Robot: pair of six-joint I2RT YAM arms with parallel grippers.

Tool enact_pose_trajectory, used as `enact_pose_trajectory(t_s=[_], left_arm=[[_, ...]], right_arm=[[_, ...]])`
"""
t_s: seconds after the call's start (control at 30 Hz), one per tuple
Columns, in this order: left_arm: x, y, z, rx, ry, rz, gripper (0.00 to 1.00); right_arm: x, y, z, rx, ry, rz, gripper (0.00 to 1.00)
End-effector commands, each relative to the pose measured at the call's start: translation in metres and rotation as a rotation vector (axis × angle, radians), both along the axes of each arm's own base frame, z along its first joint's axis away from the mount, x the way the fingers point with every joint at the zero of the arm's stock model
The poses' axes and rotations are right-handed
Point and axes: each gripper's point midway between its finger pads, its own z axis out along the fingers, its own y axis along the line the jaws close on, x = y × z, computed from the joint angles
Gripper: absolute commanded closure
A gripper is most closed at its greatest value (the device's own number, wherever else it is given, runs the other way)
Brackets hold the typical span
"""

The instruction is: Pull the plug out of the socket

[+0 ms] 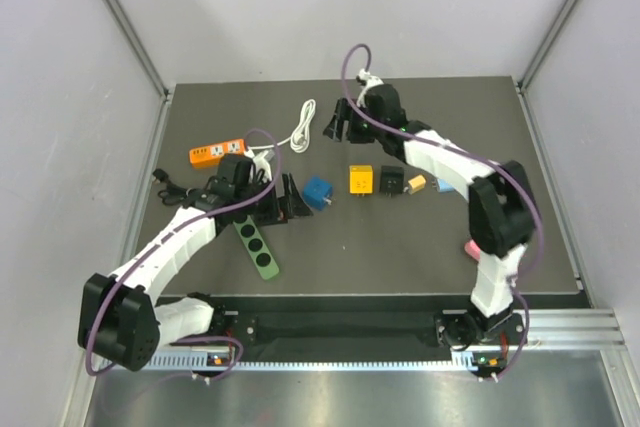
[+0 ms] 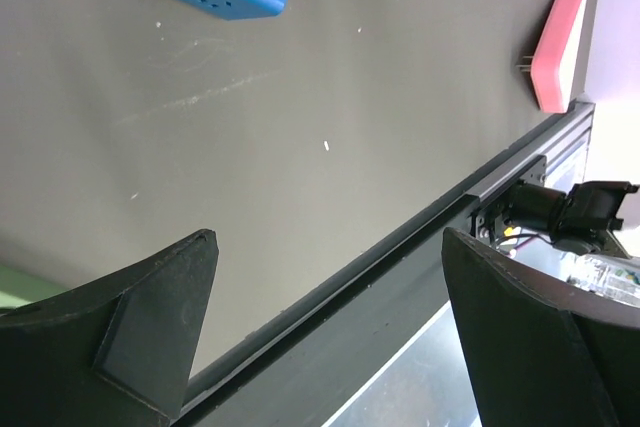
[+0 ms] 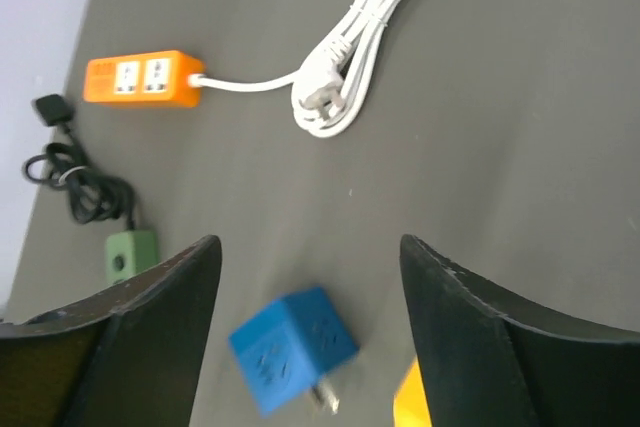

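Down below the released, empty right pincer, blue plug cube on the table, untouched.

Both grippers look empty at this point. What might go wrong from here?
Left gripper and right gripper are open and empty. The blue cube adapter lies loose near both, so a descent may shove it rather than grip it. The pink plug lies by the edge of the table; a sweeping arm might knock it off.
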Motion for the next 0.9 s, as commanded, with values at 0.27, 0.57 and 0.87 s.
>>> enact_pose_trajectory(t_s=[0.27,0.57,0.87], left_arm=[[-0.011,-0.011,-0.004,-0.103,-0.064,0.000,0.03],[-0.025,-0.005,-0.010,-0.151,-0.140,0.029,0.02],[-0.049,-0.001,-0.017,-0.281,-0.205,0.057,0.02]], right_arm=[[-0.095,-0.077,0.030,-0.013,-0.126,-0.069,0.09],[-0.161,-0.147,0.009,-0.001,-0.139,-0.258,0.00],[-0.231,-0.172,-0.042,0.209,-0.110,-0.282,0.00]])
